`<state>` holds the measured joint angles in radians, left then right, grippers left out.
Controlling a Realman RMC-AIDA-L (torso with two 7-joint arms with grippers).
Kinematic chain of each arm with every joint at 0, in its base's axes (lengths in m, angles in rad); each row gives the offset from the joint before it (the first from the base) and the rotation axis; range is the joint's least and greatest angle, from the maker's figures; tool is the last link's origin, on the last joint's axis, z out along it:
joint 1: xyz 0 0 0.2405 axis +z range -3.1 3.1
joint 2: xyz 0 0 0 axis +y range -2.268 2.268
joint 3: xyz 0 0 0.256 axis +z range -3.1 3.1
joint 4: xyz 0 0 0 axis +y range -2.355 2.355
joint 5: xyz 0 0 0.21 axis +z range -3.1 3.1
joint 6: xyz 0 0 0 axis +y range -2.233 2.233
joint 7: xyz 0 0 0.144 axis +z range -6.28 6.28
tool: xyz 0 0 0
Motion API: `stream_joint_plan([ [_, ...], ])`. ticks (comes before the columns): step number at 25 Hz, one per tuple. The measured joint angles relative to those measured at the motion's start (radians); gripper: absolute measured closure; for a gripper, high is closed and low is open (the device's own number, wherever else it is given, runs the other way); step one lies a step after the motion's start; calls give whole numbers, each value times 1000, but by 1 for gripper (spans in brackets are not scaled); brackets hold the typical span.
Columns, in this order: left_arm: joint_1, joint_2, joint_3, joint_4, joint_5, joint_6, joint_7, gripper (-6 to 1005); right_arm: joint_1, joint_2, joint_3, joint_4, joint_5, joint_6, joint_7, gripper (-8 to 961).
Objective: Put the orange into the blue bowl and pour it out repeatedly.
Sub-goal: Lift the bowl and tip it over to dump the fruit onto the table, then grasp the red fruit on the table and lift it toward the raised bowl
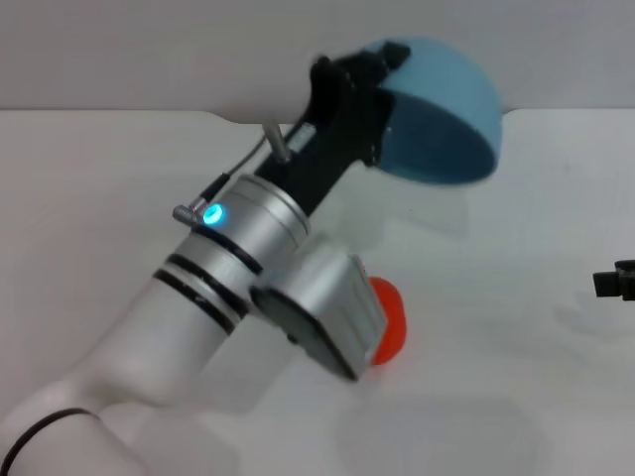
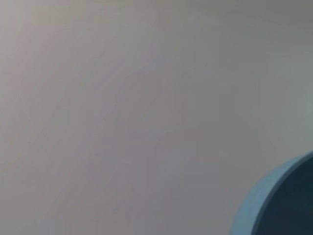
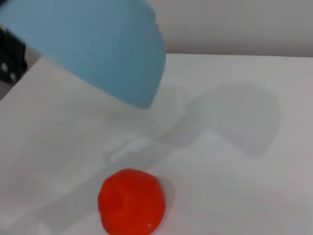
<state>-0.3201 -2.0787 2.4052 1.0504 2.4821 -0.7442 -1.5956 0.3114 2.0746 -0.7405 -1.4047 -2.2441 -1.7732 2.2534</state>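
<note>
My left gripper (image 1: 380, 104) is shut on the rim of the blue bowl (image 1: 446, 109) and holds it tipped over, high above the white table, its mouth facing down and towards me. The bowl looks empty. The orange (image 1: 389, 319) lies on the table below and nearer to me, half hidden behind my left wrist. The right wrist view shows the orange (image 3: 131, 201) lying free, with the tipped bowl (image 3: 98, 54) above it. The left wrist view shows only a piece of the bowl's rim (image 2: 266, 205). My right gripper (image 1: 615, 282) hovers above the table at the head view's right edge.
The white table (image 1: 496, 377) runs to a pale wall at the back. The bowl and my left arm cast shadows on the table (image 3: 230, 117) beside the orange.
</note>
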Motion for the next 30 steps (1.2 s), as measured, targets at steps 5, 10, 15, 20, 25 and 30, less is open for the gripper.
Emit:
stream_joint_plan([
  [5,10,7,-109,173,-350,186,7,1000,18,-1,-14,0,2,0,-4,501],
  [10,-3,16,-644,267,-672,982,-158,1000,46,-1,-87,0,4,17,-9,501],
  [15,-102,31,-1004,136,-615,1465,-466,1000,65,-2,-146,2,4,43,-10,500],
  [20,-213,50,-1404,20,-402,1916,-724,1000,99,-4,-221,11,1,77,-28,500],
  [25,-173,77,-1521,133,-353,2177,-859,1000,102,0,-357,17,4,187,-111,499],
  [30,-96,74,-1521,359,-198,2331,-993,1000,115,2,-520,71,8,343,-126,496],
])
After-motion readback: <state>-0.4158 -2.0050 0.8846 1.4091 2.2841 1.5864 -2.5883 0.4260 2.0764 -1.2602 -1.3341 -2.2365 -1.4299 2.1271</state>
